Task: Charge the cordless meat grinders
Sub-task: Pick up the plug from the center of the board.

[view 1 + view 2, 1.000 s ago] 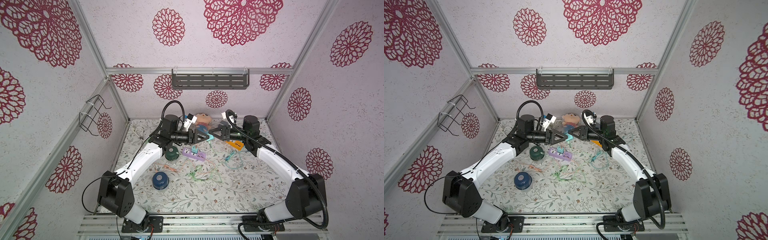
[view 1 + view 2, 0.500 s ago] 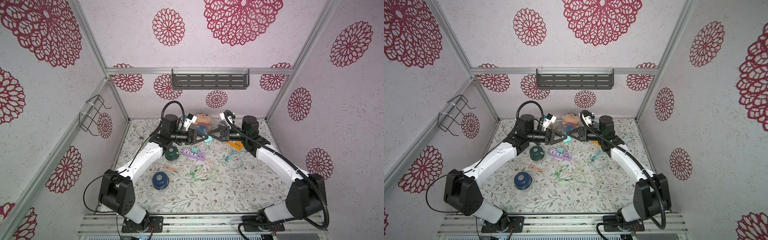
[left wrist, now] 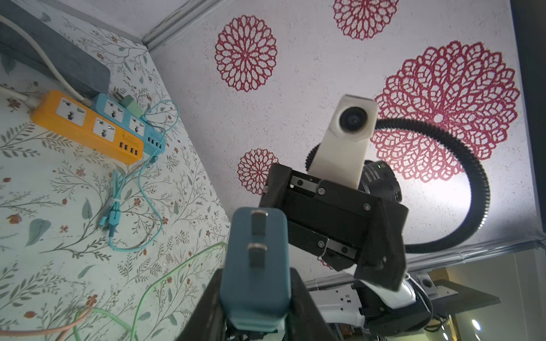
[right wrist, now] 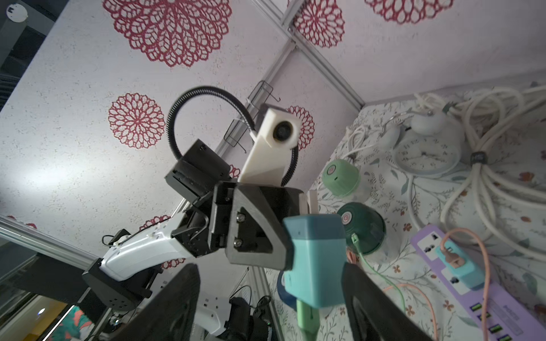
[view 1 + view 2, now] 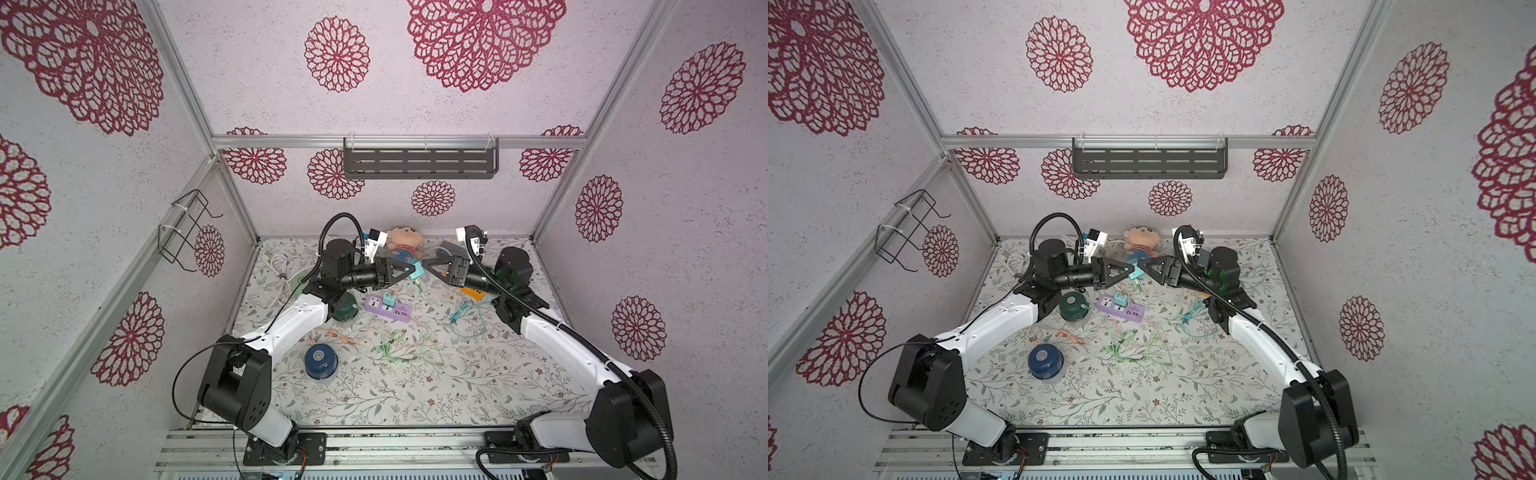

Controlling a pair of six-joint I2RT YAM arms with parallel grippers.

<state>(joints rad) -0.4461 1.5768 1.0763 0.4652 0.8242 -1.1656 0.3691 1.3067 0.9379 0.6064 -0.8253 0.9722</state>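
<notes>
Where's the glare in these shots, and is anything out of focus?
Left wrist view: a bright hotspot washes out the wall inside the hose loop. Right wrist view: a softer glare patch on the wall; the dark fingers nearest the lens look blurred. Both top views: evenly lit, sharp.

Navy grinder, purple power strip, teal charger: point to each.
navy grinder [image 5: 320,365], in a top view, blue dome below the silver button
purple power strip [image 5: 375,304], in a top view, bare socket end
teal charger [image 3: 254,283], left wrist view, face below the prongs

A grinder [image 5: 1073,306] stands just left of the central power strip [image 5: 1108,306].
</notes>
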